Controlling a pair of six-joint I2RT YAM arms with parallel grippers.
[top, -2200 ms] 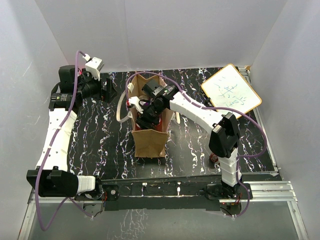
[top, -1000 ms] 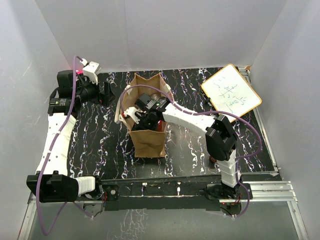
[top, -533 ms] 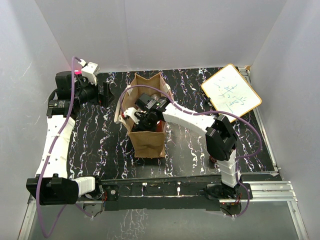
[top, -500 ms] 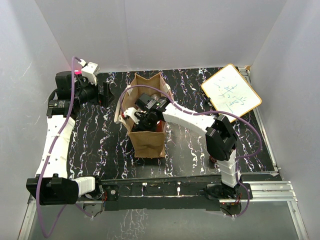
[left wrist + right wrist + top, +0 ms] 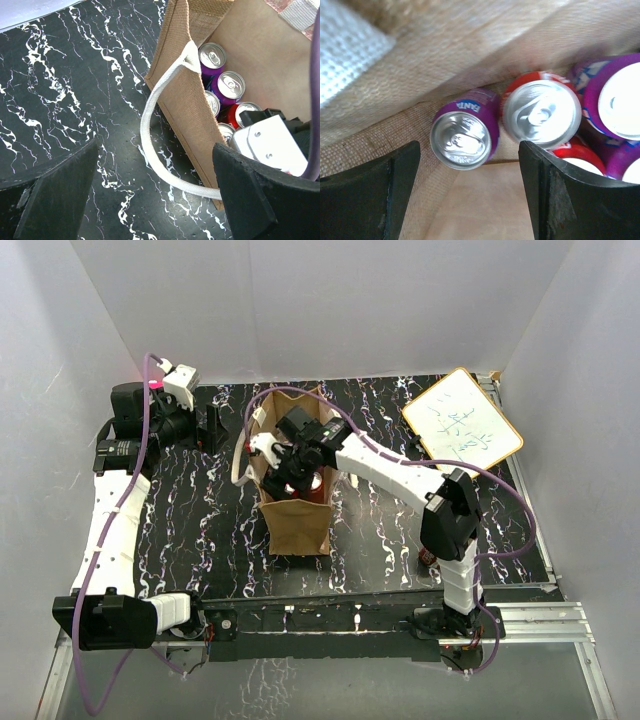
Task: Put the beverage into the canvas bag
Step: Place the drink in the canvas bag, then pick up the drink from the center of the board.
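Top view: the canvas bag (image 5: 297, 520), a tall brown box shape w/ coarse weave, stands upright mid-table on the black marble-look top (image 5: 200, 530). R arm reaches over it and the right gripper (image 5: 288, 477) points down into the open mouth. A bit of red shows inside. The left gripper (image 5: 211, 425) hangs far-left, well apart from the bag. A whiteboard (image 5: 462, 422) w/ a tan rim lies far right.

Left wrist: both black fingers (image 5: 55, 195) are spread wide w/ nothing between them. The bag's cream rope-like handle (image 5: 152, 135) loops out over the table. Inside are round silver can tops, purple and red bodies, packed close.

Right wrist: fingers (image 5: 370, 200) are apart and gripping nothing. Below them a purple Fanta can (image 5: 464, 132) sits tilted against the woven wall, just beside a red can (image 5: 541, 113). More purple cans sit at right, all inside the bag.

Vs half a sec ago: R wrist is a little higher and nearer the bag's far rim, and the elbow is shifted right. L arm and bag are unchanged.
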